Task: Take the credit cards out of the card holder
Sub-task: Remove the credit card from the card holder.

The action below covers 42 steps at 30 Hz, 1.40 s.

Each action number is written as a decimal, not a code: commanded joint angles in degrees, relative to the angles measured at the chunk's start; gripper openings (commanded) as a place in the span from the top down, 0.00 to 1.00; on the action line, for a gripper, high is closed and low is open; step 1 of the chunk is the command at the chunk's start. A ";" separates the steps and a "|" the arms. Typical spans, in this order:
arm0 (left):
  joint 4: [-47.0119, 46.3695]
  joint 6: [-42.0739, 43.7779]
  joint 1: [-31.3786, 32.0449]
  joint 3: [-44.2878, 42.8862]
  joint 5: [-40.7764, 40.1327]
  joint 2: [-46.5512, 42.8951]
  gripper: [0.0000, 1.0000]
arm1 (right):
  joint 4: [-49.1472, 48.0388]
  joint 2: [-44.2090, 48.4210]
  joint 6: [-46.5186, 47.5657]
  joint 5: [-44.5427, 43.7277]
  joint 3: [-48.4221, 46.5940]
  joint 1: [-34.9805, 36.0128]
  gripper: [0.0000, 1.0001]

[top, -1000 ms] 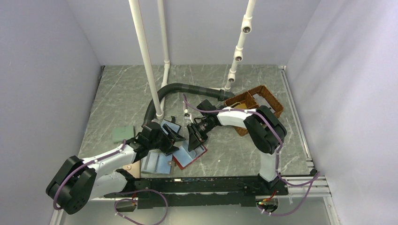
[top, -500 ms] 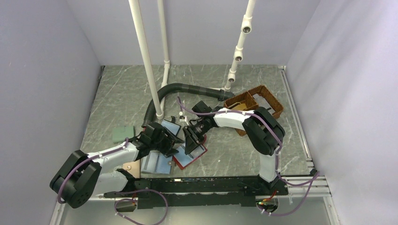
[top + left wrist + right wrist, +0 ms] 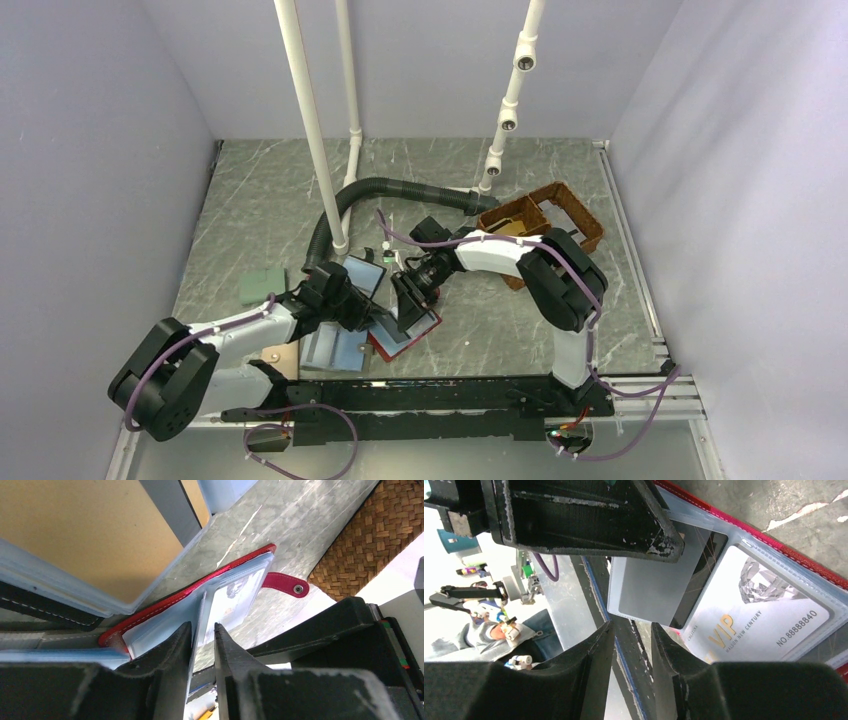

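The red card holder (image 3: 408, 337) lies open on the table in front of both arms. In the left wrist view its red rim (image 3: 165, 609), pull tab (image 3: 286, 583) and clear sleeves show. My left gripper (image 3: 372, 312) is at the holder's left edge. Its jaws are almost together around the edge of a clear sleeve page. The same page (image 3: 649, 587) shows grey in the right wrist view, over a black card (image 3: 701, 575) and beside a silver VIP card (image 3: 754, 617). My right gripper (image 3: 412, 300) hovers over the holder, jaws narrowly apart and empty.
A black-rimmed case with a blue-and-tan face (image 3: 362, 275) leans behind the left gripper. A grey-blue folding wallet (image 3: 335, 345) lies at the front left, and a green pad (image 3: 262, 287) further left. A wicker basket (image 3: 545, 222), a black hose (image 3: 395, 188) and white pipes (image 3: 315, 130) stand behind.
My left gripper is still at the holder's edge and its jaws have narrowed around the sleeve page. My right gripper has stayed over the holder.
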<state>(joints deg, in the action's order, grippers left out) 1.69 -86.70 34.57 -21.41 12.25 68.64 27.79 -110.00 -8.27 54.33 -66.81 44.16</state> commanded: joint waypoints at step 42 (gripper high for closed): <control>-16.19 34.96 -0.20 3.73 8.92 -22.05 1.00 | 7.42 11.72 17.99 21.25 -0.94 -10.87 0.53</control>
<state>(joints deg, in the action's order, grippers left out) -9.08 -61.89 34.57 -14.50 18.44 49.34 35.53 -101.89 6.42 66.57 -68.40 35.27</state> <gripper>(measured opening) 0.010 0.460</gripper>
